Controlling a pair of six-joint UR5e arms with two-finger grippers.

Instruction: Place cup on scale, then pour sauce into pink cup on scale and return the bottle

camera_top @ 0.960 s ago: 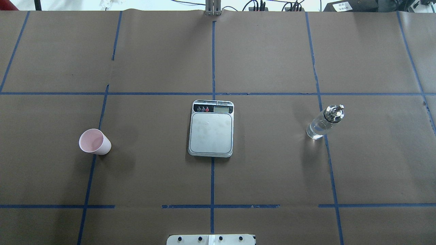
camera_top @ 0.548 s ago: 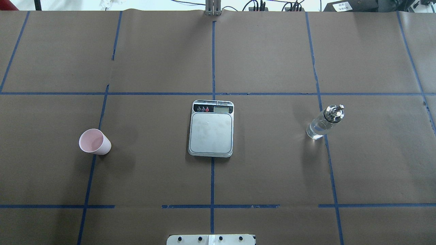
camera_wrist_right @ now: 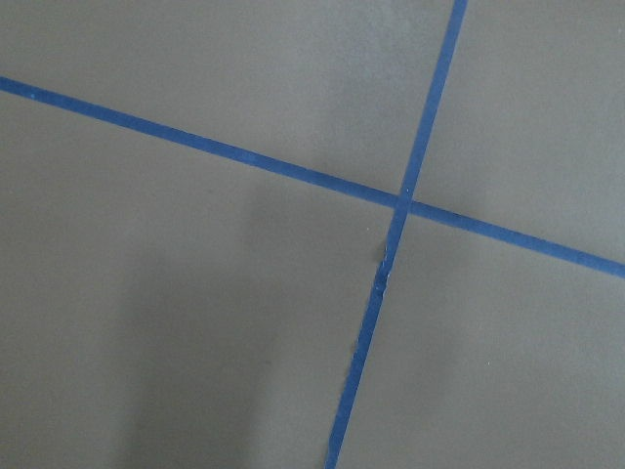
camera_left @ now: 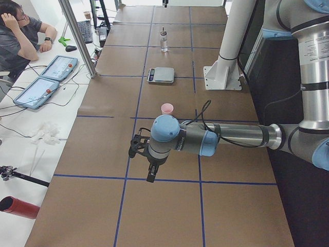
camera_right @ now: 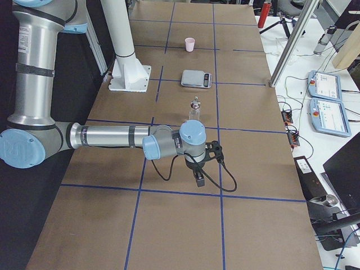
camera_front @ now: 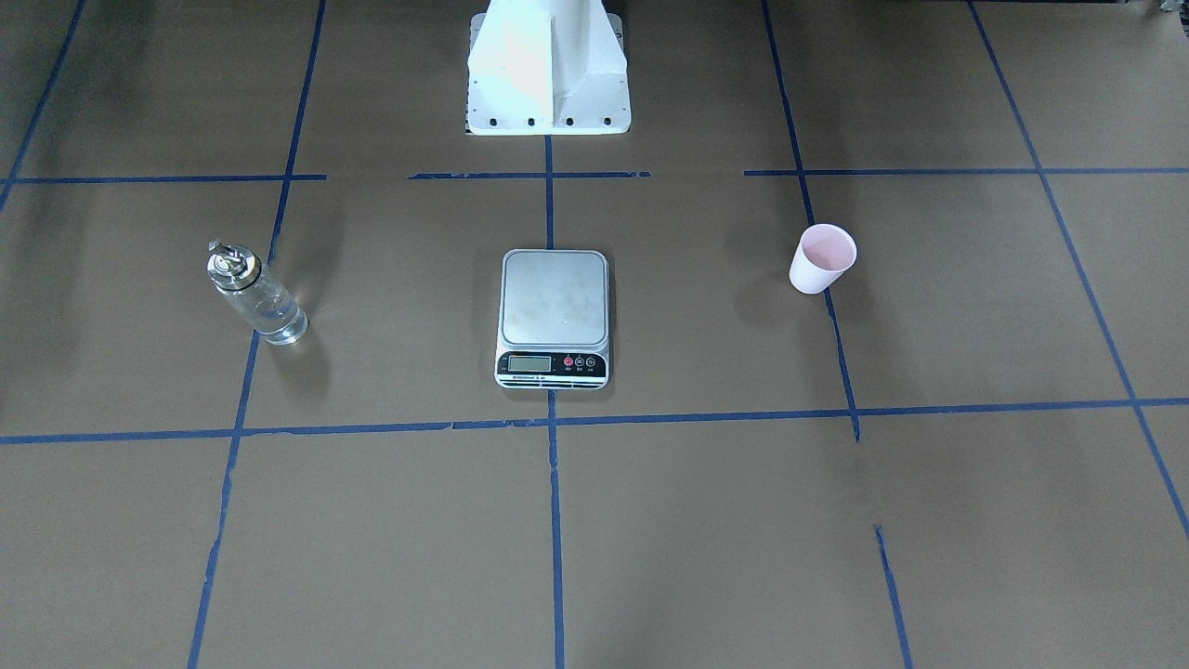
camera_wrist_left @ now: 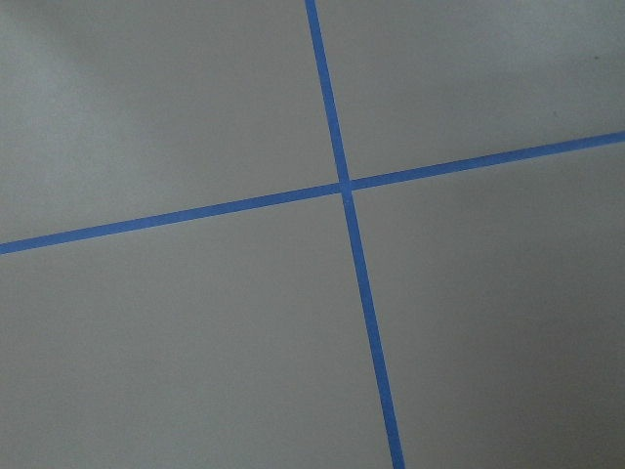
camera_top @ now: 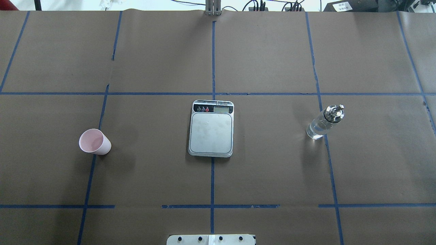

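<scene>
At the middle of the table [camera_top: 272, 170] the silver digital scale [camera_top: 211, 132] is placed, the pale pink cup [camera_top: 94, 142] toward its left end, the clear glass silver-capped bottle [camera_top: 322, 123] toward its right end, and whether the left gripper [camera_left: 149, 175] or the right gripper [camera_right: 198, 179] is spread cannot be told.

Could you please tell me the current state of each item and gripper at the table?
cup: upright, looks empty, standing on the table.
scale: platform bare; display too small to read.
bottle: upright, spout cap on, standing on the table.
left gripper: above bare table, holding nothing; open or shut cannot be told.
right gripper: above bare table, holding nothing; open or shut cannot be told.
</scene>
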